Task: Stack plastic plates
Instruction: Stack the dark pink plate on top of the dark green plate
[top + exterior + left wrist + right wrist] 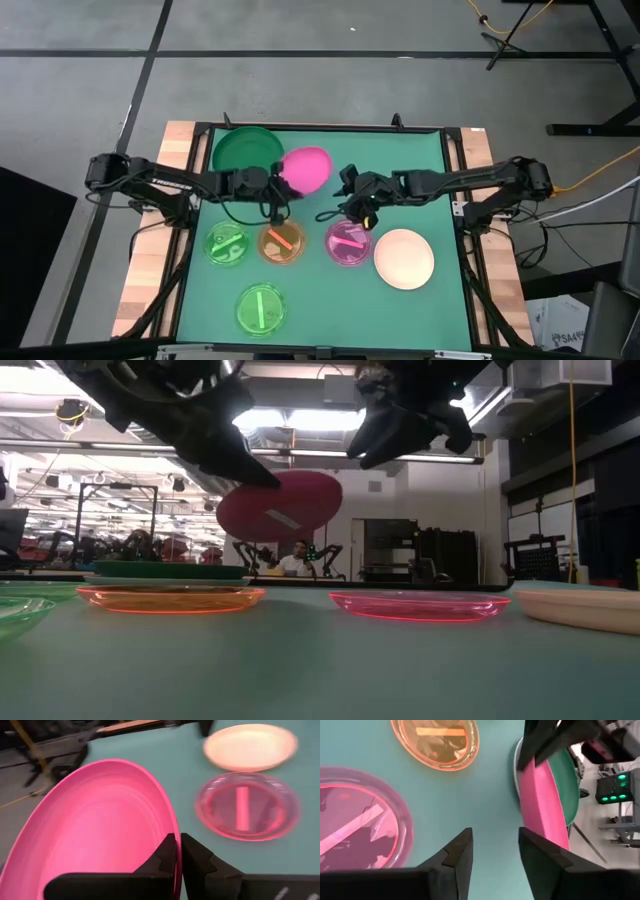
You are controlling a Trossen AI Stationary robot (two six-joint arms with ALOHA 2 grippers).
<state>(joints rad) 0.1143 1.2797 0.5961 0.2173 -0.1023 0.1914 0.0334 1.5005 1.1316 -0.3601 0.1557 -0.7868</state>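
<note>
Table-level camera shows left fingers point(177, 857) pinching magenta plate point(280, 505) aloft; right fingers point(495, 851) parted.

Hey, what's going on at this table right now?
The left gripper is shut on the magenta plate, holding it tilted above the mat beside the dark green plate. The right gripper hovers open over the pink plate. The orange plate, cream plate and two green plates lie unstacked.

Your low view is backlit: bright ceiling strip lights point(300, 420) silhouette the arms. The round translucent pink plastic plate point(247, 806) looks blurred in your left wrist view. The overhead view is evenly lit.
</note>
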